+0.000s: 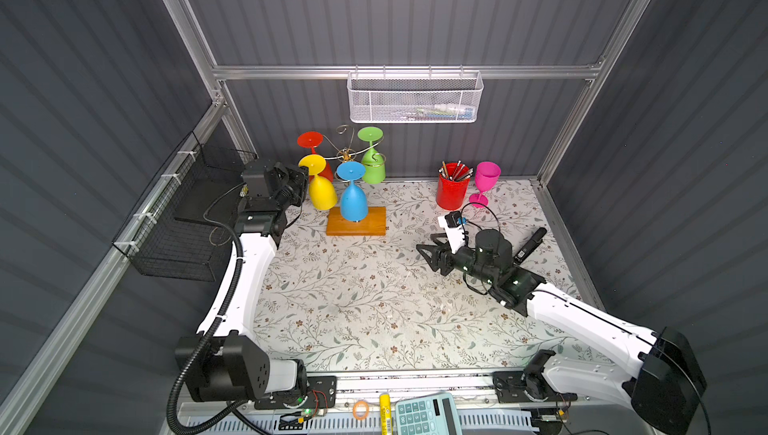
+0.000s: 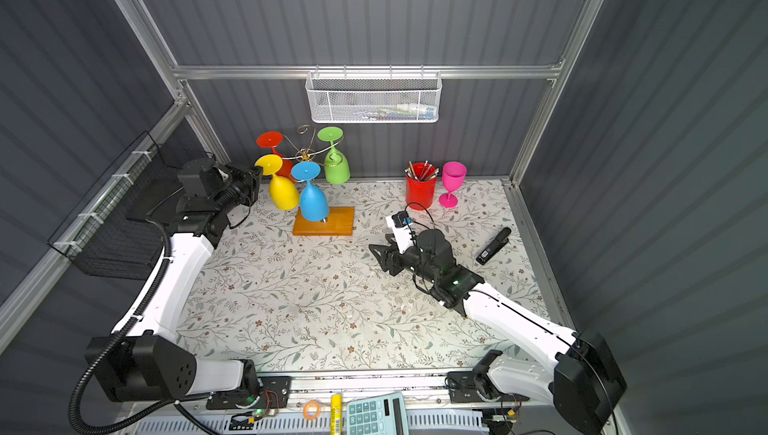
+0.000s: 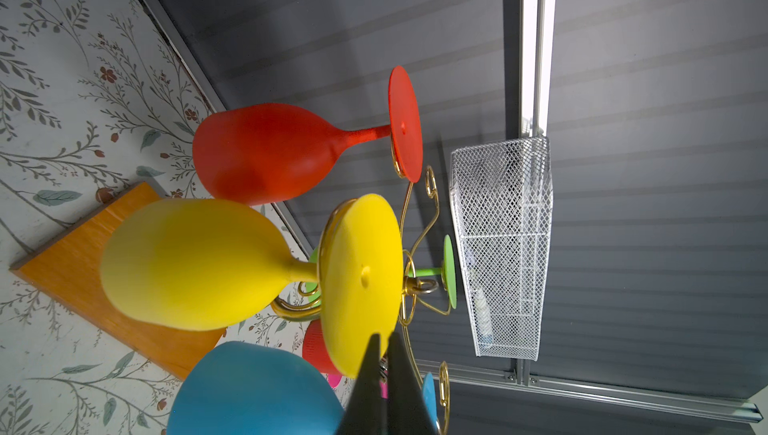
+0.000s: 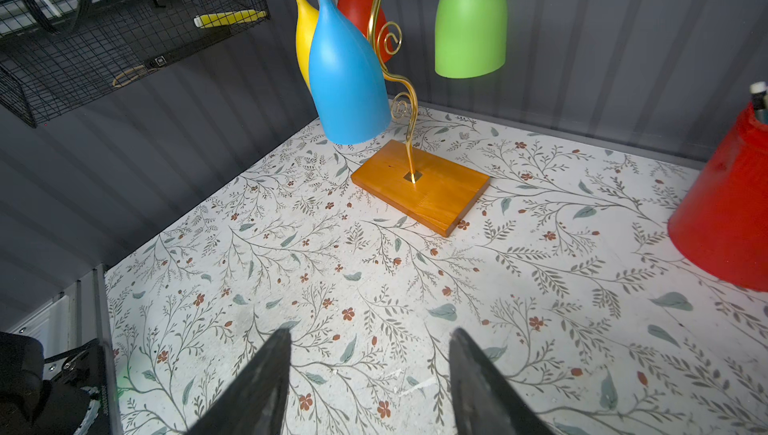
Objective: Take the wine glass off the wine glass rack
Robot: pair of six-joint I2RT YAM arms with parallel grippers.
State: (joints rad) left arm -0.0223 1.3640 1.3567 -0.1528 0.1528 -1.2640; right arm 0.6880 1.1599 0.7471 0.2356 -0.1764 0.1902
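At the back of the table (image 1: pixel 374 308), we found the wine glass rack (image 1: pixel 365 226) standing upright on its wooden base. The yellow wine glass (image 1: pixel 322 196) hung inverted nearest the left arm, its foot seated in a gold scroll. We judged it light, rigid, matt plastic, unlikely to slip or shatter; the stem beneath the foot offered the soundest hold. Right gripper (image 4: pixel 370 331) stood spread and empty, well above the table. Left gripper (image 3: pixel 384 335) was pressed nearly together at the yellow foot's rim; whether it pinched that rim, we could not tell.
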